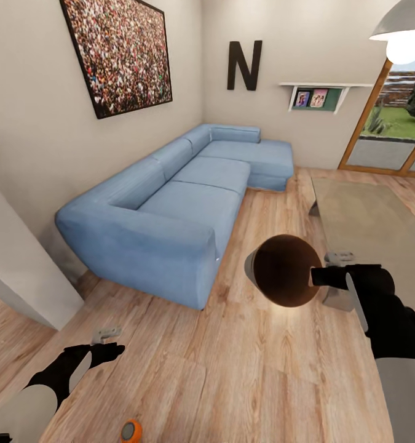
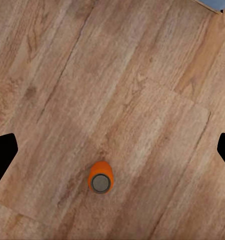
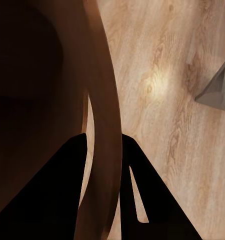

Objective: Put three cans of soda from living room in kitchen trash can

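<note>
At six o'clock on the wood-plank floor, closest to the robot, an orange soda can stands upright; the left wrist view shows it from above, between and beyond the spread fingers of the empty left gripper. At three o'clock the right gripper pinches the rim of the trash can, held off the floor with its brown inside facing up. Farther off, at eleven o'clock, sits the blue sofa, with a glass-topped table at two o'clock.

Matt wood-plank floor; blue cloth sofa; smooth coppery bin interior.
</note>
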Robot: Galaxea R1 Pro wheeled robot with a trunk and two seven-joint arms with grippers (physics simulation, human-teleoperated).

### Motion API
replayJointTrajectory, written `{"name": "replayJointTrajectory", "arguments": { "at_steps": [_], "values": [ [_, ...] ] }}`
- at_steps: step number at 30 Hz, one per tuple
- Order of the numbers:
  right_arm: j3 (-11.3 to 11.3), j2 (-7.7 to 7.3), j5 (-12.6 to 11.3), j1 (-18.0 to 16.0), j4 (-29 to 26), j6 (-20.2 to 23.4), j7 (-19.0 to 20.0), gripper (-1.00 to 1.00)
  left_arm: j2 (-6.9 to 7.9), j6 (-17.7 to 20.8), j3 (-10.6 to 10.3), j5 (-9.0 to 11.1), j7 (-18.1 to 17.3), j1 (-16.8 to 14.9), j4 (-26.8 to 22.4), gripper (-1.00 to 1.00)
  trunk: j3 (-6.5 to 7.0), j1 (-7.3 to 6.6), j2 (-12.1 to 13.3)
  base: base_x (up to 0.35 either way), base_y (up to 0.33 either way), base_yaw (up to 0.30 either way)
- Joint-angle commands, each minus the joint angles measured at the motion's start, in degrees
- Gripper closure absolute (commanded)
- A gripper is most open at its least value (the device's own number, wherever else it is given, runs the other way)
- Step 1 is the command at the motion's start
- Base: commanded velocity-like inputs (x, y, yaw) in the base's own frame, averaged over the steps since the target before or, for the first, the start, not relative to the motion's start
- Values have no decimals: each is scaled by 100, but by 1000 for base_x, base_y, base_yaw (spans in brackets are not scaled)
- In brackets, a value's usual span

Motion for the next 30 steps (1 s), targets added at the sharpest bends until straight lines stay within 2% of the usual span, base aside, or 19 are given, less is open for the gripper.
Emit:
{"name": "replayJointTrajectory", "arguments": {
  "at_steps": [1,6,14,21,30],
  "values": [
    [0,1,-106,-9,0,9,36,100,0,0,0,0,0,0,0,-100,0,0,0,0,0,0],
    [0,12,-110,-31,24,9,36,100,-1,0,0,0,0,0,0,-100,-1,0,0,0,0,0],
    [-18,2,-114,-44,521,9,37,100,-1,0,-1,0,0,0,0,-100,-52,0,0,0,0,0],
    [-21,-5,-108,-47,622,9,37,100,-1,7,-2,-4,6,0,15,-100,-114,0,0,0,0,0],
    [-13,-6,-106,-232,646,9,35,100,-2,8,-10,-5,9,0,653,-100,-214,22,-41,0,0,0]
  ]
}}
